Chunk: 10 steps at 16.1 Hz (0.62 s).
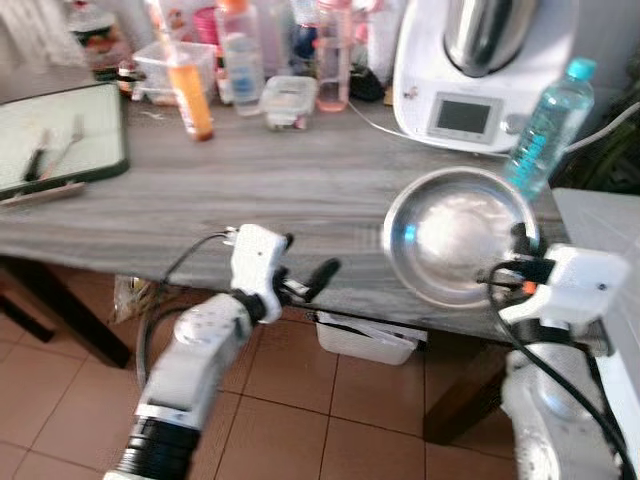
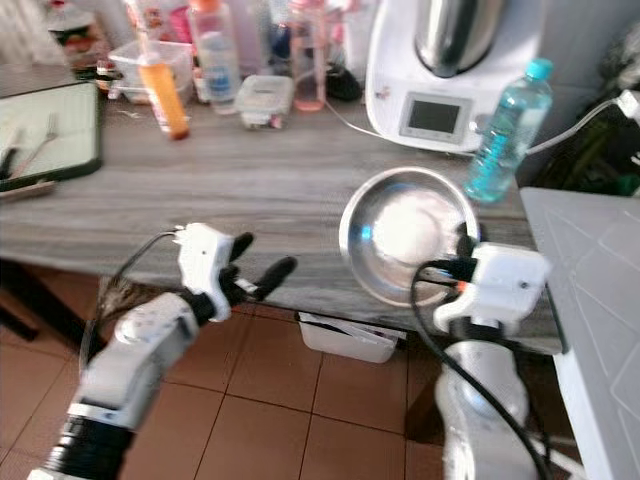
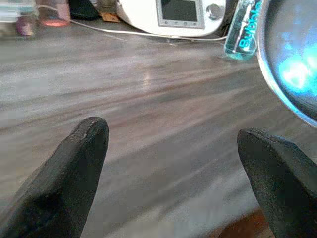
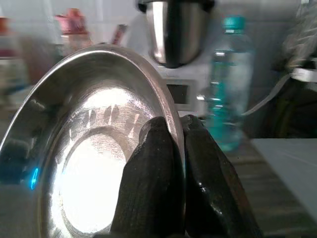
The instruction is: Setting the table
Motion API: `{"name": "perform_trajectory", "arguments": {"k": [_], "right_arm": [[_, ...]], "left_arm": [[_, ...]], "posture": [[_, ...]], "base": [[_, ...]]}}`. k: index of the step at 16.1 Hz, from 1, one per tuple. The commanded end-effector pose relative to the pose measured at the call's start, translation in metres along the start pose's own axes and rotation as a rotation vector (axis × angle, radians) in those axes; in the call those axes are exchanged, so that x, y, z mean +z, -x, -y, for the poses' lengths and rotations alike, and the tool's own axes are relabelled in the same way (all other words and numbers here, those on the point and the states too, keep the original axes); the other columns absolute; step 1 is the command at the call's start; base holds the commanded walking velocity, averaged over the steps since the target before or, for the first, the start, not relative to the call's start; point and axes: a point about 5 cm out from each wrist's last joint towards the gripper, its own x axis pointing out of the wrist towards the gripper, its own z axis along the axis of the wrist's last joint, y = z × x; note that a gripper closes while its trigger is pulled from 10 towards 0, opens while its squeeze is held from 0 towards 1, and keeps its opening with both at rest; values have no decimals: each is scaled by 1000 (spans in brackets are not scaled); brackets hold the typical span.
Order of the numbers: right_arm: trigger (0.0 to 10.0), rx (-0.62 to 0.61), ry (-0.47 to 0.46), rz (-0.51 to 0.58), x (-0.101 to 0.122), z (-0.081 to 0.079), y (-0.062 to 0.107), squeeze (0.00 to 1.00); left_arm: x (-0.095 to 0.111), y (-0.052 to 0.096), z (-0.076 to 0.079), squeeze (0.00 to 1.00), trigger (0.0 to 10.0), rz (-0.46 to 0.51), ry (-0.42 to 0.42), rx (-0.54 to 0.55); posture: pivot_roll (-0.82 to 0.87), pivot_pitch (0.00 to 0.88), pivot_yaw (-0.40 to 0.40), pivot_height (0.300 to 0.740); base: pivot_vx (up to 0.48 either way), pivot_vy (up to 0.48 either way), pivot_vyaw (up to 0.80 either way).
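Note:
A round steel bowl point(image 1: 455, 235) hangs tilted over the grey wooden table point(image 1: 260, 190) near its front right edge. My right gripper point(image 1: 520, 255) is shut on the bowl's right rim, one finger point(image 4: 151, 178) inside and one outside. My left gripper point(image 1: 305, 265) is open at the table's front edge, left of the bowl, with nothing between its fingers point(image 3: 74, 168). The left wrist view has the bowl's rim point(image 3: 287, 59) off to one side.
A white kitchen machine point(image 1: 485, 70) and a blue water bottle point(image 1: 548, 125) stand behind the bowl. Bottles and plastic boxes point(image 1: 235, 70) crowd the back edge. A pale tray with cutlery point(image 1: 60, 140) lies at the left. A white surface point(image 1: 605, 225) adjoins at the right.

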Motion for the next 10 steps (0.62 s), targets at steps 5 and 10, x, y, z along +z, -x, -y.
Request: {"name": "perform_trajectory", "arguments": {"k": [5,10], "right_arm": [[10000,12,-24,11,-5,-8,-16,0],[10000,1,-160,-81,-27,-20,-39,0]], "left_arm": [[0,10,-4,0,10000,-110,-86,-276],[-1,17,-4,0,10000,-164,-114,-366]], "posture": [[118,124,13,740],[140,163,28,740]], "base": [[0,0,0],[0,0,0]]}}
